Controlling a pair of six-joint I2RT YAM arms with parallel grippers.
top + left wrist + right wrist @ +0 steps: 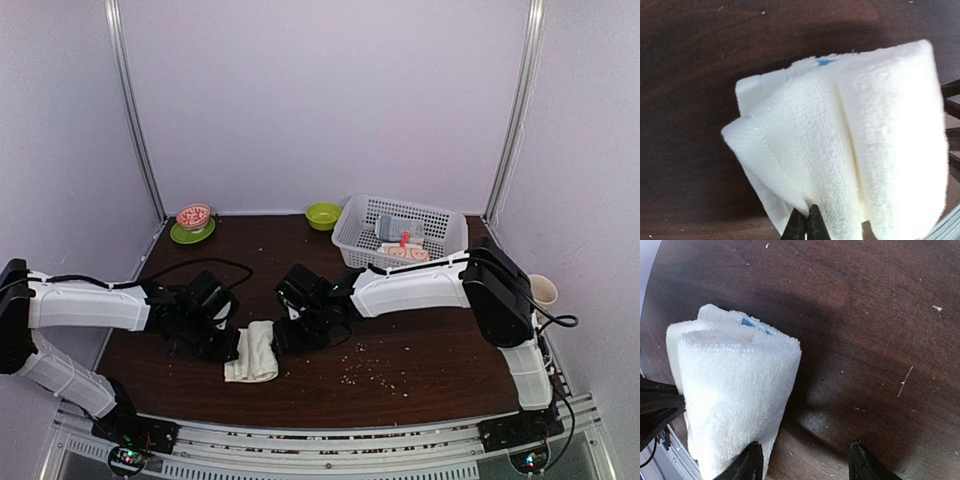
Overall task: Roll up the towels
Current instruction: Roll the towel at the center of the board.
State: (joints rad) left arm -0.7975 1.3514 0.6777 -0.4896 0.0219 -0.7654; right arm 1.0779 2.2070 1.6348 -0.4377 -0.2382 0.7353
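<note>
The plain cream-white towel (253, 351) lies partly rolled on the dark table between the two arms; its small blue mark shows in the left wrist view (825, 62) and in the right wrist view (747, 322). My left gripper (806, 224) is shut on the towel's left side, about midway along. My right gripper (804, 462) is open beside the towel's right side, its left finger (747, 462) touching the roll (735, 390), its right finger over bare table. The cream towel with orange-pink faces (405, 252) lies in the white basket (360, 215).
The basket at the back right also holds a grey-blue rolled towel (398, 229). A green bowl (322, 215) and a patterned bowl on a green saucer (193, 218) stand at the back. A cup (543, 290) sits at the right edge. Crumbs (375, 370) lie front right.
</note>
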